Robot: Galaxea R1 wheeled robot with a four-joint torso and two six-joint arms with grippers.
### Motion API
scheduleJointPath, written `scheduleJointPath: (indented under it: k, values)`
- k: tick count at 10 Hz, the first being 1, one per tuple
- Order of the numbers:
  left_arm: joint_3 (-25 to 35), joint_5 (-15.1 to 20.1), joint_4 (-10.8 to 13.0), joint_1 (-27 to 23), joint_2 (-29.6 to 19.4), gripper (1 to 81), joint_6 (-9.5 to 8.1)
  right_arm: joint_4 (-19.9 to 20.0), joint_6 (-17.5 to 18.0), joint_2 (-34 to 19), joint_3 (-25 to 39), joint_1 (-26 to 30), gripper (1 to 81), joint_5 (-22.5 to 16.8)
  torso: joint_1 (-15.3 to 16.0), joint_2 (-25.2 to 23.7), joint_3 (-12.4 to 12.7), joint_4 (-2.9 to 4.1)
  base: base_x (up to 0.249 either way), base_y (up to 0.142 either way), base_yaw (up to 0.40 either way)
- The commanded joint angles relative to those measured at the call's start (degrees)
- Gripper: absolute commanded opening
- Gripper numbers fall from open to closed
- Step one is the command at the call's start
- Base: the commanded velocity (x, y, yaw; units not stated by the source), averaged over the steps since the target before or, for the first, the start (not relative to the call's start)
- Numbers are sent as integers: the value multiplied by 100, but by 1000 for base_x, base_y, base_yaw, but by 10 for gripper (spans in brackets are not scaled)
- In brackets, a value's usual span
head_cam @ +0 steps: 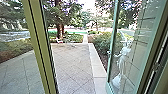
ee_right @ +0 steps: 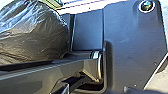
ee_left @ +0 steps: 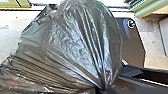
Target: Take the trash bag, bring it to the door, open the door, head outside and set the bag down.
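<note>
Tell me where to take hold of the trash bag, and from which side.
Grip the trash bag at its gathered neck, coming from the neck end, away from the full body; the folds converge there into a narrow bunch, likely easier to close on.

Inspection finding: apart from a round badge on the dark panel, no text, label, brand, number or sign is legible.
</note>
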Motion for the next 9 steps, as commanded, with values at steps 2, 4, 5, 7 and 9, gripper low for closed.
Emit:
scheduleJointPath:
  k: [2,4,5,7,9]
  values:
    - [26,378,18,-357,21,10,50,-93,-86,120,79,216,811,-325,0,0,0,0,0,-99,0]
    - [26,378,18,-357,21,10,50,-93,-86,120,79,216,811,-325,0,0,0,0,0,-93,0]
    - [26,378,26,-348,13,10,50,-84,-86,120,79,216,811,-325,0,0,0,0,0,-90,0]
    - [26,378,18,-357,13,10,50,-84,-86,120,79,216,811,-325,0,0,0,0,0,-87,0]
    - [26,378,26,-357,13,10,50,-84,-86,129,79,216,811,-325,0,0,0,0,0,-78,0]
